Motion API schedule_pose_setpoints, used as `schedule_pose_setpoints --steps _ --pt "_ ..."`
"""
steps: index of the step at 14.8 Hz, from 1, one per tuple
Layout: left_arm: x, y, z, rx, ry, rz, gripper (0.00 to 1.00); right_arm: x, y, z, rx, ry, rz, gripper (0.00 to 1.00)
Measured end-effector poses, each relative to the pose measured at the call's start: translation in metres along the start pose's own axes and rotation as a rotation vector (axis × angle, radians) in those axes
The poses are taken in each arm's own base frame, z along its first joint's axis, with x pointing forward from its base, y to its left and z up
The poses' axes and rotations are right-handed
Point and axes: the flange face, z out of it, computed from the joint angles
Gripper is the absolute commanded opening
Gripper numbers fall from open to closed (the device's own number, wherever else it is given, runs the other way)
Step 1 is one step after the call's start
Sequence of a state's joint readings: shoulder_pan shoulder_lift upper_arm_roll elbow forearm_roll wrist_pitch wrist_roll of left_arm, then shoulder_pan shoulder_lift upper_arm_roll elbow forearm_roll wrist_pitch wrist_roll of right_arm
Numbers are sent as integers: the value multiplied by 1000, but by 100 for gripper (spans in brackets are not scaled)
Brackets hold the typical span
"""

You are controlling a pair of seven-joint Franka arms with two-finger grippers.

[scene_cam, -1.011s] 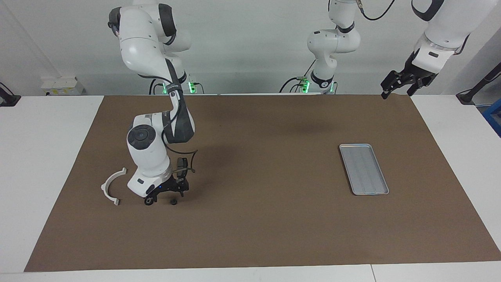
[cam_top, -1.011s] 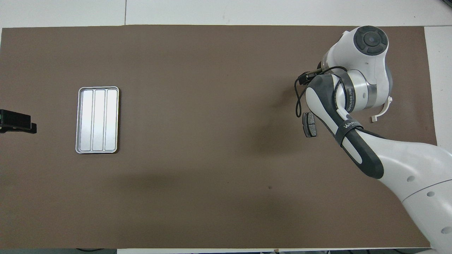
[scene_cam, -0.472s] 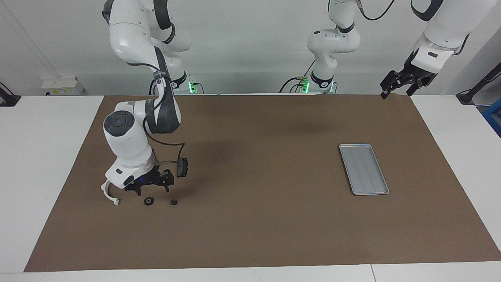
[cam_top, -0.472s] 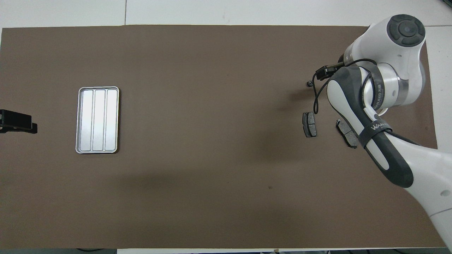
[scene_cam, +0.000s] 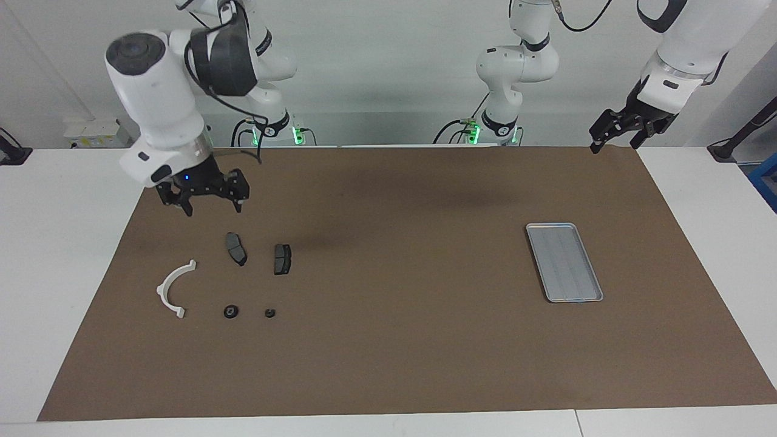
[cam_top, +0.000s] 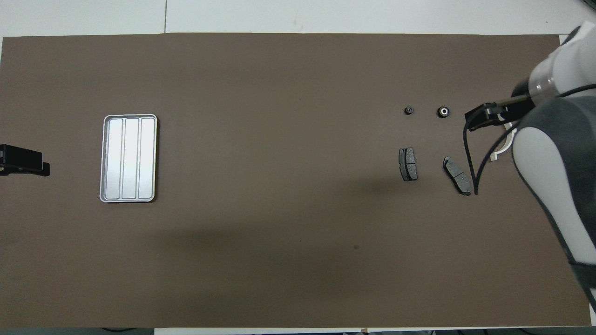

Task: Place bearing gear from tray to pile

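The bearing gear (scene_cam: 230, 311) (cam_top: 443, 111), a small black ring with a pale centre, lies on the mat in the pile, with a smaller black round part (scene_cam: 269, 313) (cam_top: 408, 110) beside it. Also in the pile are a white half-ring bracket (scene_cam: 173, 288) (cam_top: 505, 146) and two dark brake pads (scene_cam: 236, 249) (scene_cam: 282, 258). The silver ribbed tray (scene_cam: 564, 262) (cam_top: 128, 158) holds nothing. My right gripper (scene_cam: 211, 206) hangs open and empty, high over the mat beside the brake pads. My left gripper (scene_cam: 616, 142) (cam_top: 28, 160) waits open over the mat's end by the tray.
A brown mat (scene_cam: 400, 340) covers most of the white table. In the overhead view the right arm (cam_top: 554, 153) covers part of the bracket. The pile and the tray lie at the two ends of the mat.
My right gripper has risen from the mat by the two small round parts and drawn back toward its base, uncovering the bearing gear and a brake pad. The left arm has not moved.
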State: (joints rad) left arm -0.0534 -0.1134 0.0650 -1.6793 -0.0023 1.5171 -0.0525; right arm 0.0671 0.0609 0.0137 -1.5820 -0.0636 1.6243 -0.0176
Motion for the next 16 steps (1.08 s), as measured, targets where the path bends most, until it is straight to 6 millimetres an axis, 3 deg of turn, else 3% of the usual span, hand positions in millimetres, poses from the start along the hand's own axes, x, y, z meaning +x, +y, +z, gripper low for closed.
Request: schedule_pose_setpoints --steps 3,6,16 --pt "0 1 0 0 0 1 100 -55 1 -52 5 -25 26 100" --pt "0 1 0 0 0 2 100 -83 -2 -67 27 -63 32 100" --pt "0 1 0 0 0 2 100 -67 -4 -60 42 -6 69 100"
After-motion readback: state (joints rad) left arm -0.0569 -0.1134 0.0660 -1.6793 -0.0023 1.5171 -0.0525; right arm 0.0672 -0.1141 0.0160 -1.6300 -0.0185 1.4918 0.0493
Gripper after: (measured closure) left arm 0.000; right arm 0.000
